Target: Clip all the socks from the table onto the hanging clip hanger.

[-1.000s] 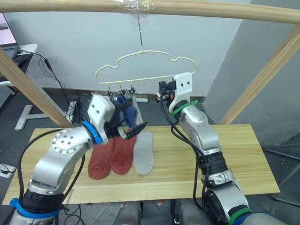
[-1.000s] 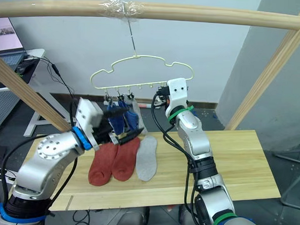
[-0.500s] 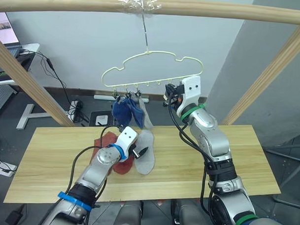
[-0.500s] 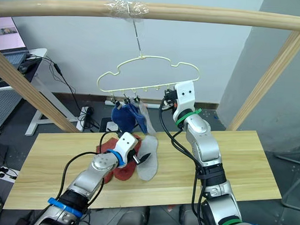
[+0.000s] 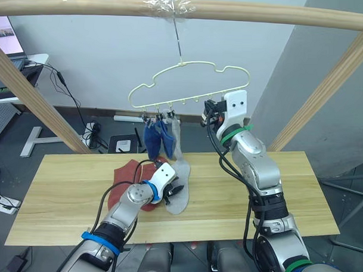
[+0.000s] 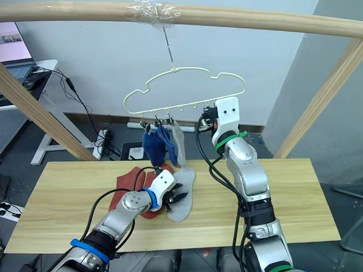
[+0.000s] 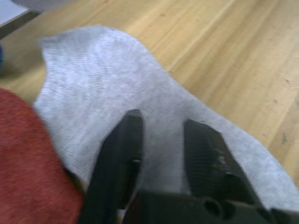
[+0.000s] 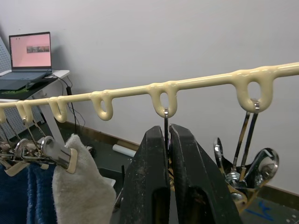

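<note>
The pale yellow-green clip hanger (image 5: 199,64) hangs from the pole by its hook. Two blue socks (image 5: 156,141) and a grey sock (image 5: 176,139) are clipped on its left side. On the table (image 5: 287,187) lie the rust-red socks (image 5: 129,176) and, beside them, another grey sock (image 5: 180,198). My left gripper (image 5: 177,190) is down on that grey sock (image 7: 93,93), fingers drawn close with its fabric between them. My right gripper (image 8: 168,128) is up under the hanger bar (image 8: 126,89), shut on the wire of a bare clip.
A round wooden pole frame (image 5: 263,13) spans the top, with slanted legs at both sides. The table's right half is bare planks. Another bare clip (image 8: 247,163) hangs beside the held one. A laptop (image 8: 30,51) sits on a side desk at the far left.
My left arm has come down from beside the hung socks to the table, and its wide-open fingers have narrowed onto the grey sock. The right gripper has kept its hold.
</note>
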